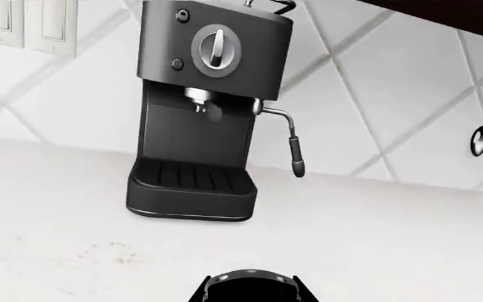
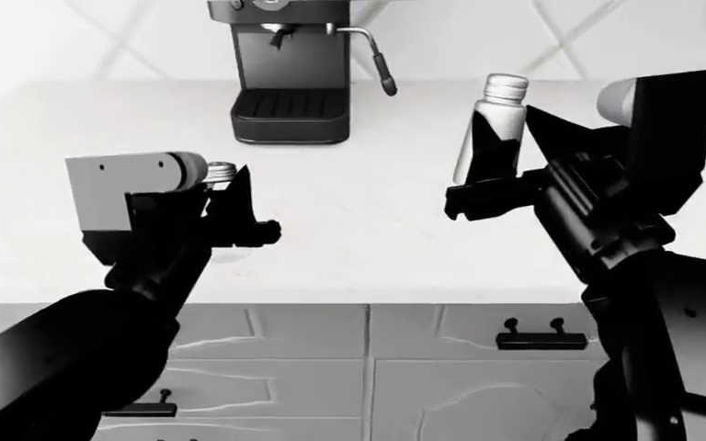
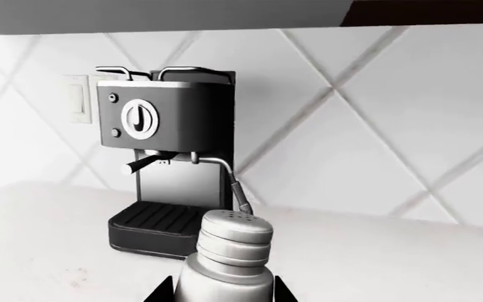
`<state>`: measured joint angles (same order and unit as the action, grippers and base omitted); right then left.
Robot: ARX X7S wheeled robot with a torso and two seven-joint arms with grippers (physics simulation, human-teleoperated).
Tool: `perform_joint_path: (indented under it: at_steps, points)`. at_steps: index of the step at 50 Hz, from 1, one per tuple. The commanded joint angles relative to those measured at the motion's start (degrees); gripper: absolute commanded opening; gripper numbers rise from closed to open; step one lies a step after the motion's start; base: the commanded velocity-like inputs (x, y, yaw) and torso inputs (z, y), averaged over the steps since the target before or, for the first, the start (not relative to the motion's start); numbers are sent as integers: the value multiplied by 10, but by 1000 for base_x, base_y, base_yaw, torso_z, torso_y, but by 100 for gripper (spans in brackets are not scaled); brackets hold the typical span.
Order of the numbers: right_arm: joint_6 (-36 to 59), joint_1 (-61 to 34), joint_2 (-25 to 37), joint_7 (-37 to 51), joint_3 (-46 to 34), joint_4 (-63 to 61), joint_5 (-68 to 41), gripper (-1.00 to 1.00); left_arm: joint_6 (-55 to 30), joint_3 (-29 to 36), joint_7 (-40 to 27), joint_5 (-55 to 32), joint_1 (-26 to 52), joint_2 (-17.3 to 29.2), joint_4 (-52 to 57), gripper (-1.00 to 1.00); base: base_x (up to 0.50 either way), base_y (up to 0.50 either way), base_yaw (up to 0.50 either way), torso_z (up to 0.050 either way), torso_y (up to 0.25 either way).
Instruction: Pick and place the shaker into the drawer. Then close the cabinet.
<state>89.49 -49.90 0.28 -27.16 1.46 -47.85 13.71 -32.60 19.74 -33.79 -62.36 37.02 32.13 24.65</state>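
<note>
Both arms are matte black, built of blocky, angular segments that thicken into rounded black links toward the lower edge of the head view. The left arm (image 2: 108, 303) carries a light grey box-shaped wrist housing (image 2: 126, 188) with a rounded end and small dark screw dots on its face. The right arm (image 2: 629, 266) shows a pale grey rounded cap (image 2: 617, 99) beside a flat black panel.

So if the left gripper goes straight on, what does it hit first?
Most likely the coffee machine, low near its drip tray. The left gripper faces it across the counter. Nothing shows in between, though depth is unclear.
</note>
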Motion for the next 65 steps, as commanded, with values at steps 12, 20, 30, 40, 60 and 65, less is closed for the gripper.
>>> perform_joint_path:
  at_steps: [12,20,30,40,60,65]
  points:
    - [5,4,-2,1,9,-11,-4,-100,9,-2,-2,-11,-13,2,8,-100,-183,-500,0,0,0]
    - [5,4,-2,-1,10,-12,1,-100,10,-1,-1,-13,-12,-1,6,-100,-183,-500,0,0,0]
    - [5,6,-2,0,10,-14,0,-100,11,-1,-2,-13,-14,0,5,-100,-186,-500,0,0,0]
    - [5,0,-2,-6,5,-7,11,-100,7,-1,-4,-18,-8,2,7,-100,-185,-500,0,0,0]
    - [5,-7,-3,-26,-1,-5,35,-100,4,0,-2,-23,0,4,8,-100,-185,-500,0,0,0]
    - [5,-4,-3,-24,0,-8,34,-100,5,2,0,-20,-2,4,7,-100,-184,-500,0,0,0]
